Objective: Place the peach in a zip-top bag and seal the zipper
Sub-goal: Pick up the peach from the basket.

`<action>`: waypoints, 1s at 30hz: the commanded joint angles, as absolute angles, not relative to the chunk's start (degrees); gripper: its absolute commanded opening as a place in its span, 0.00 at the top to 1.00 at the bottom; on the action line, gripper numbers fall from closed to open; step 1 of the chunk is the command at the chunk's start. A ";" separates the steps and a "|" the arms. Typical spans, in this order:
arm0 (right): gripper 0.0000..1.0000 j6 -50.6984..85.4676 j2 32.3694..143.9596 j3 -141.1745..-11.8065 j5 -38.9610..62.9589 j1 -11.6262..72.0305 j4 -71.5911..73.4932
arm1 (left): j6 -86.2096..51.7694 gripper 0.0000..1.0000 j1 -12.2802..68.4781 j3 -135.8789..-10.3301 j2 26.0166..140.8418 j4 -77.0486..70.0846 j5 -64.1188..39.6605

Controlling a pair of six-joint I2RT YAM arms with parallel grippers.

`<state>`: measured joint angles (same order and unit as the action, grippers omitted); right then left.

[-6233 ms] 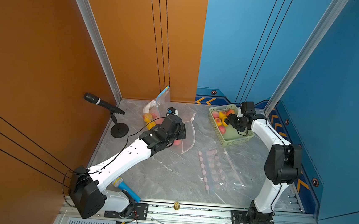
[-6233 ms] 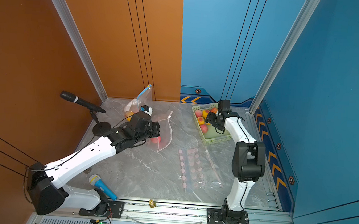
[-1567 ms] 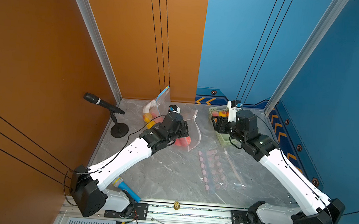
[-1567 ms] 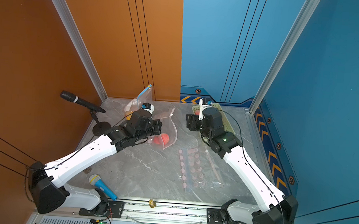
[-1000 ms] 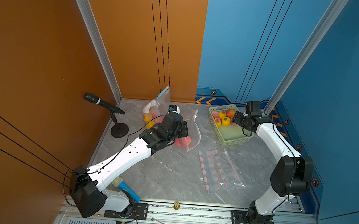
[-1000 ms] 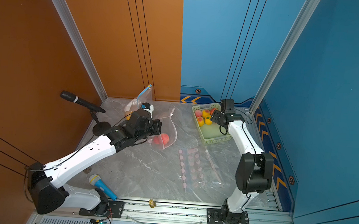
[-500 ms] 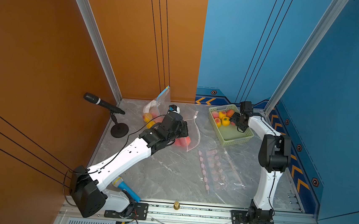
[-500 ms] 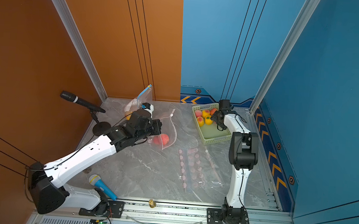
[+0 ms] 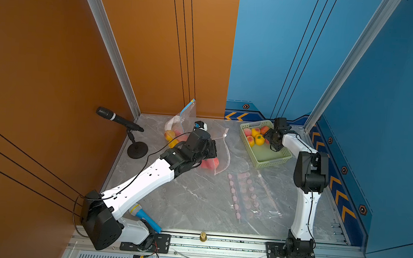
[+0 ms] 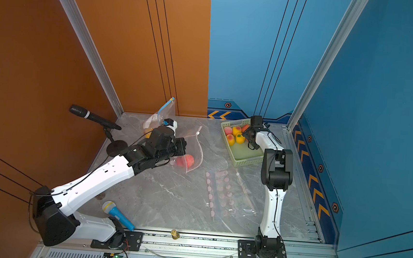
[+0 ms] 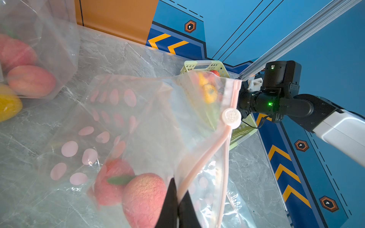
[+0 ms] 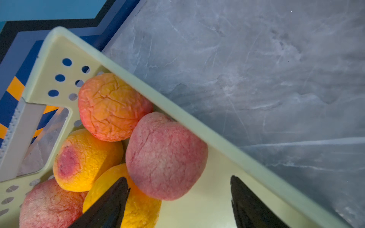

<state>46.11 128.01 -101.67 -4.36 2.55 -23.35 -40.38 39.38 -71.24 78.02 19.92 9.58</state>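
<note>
1. My right gripper (image 12: 177,178) hangs open over the pink peach (image 12: 166,156) in the green basket (image 12: 197,126)
2. It looks soft and light, so I'd squeeze its middle gently
3. My left gripper (image 11: 176,197) pinches the bag (image 11: 158,118) at its edge

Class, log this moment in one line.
left gripper: shut on bag rim | right gripper: open by pink peach in basket | bag: two peaches inside, zipper open

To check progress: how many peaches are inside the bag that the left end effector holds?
2. A pink peach lies beside the left end effector, which pinches the bag; a redder peach with a leaf touches it. The bag is clear, so hidden ones seem unlikely.
</note>
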 commanded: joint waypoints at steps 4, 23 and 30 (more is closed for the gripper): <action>0.16 50.40 132.05 -107.13 -3.94 1.76 -21.35 | -39.90 1.00 38.88 -70.32 78.57 18.99 8.44; 0.49 49.20 129.10 -101.26 -4.66 1.63 -19.04 | -39.73 1.00 38.58 -70.81 79.11 18.99 8.27; 0.54 46.17 121.23 -95.28 -3.25 1.83 -17.46 | -39.71 1.00 38.57 -70.80 78.93 18.65 8.36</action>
<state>48.69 126.56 -97.36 -4.10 1.91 -18.76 -40.38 39.00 -71.09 78.56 19.90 9.15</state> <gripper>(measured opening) 0.630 0.050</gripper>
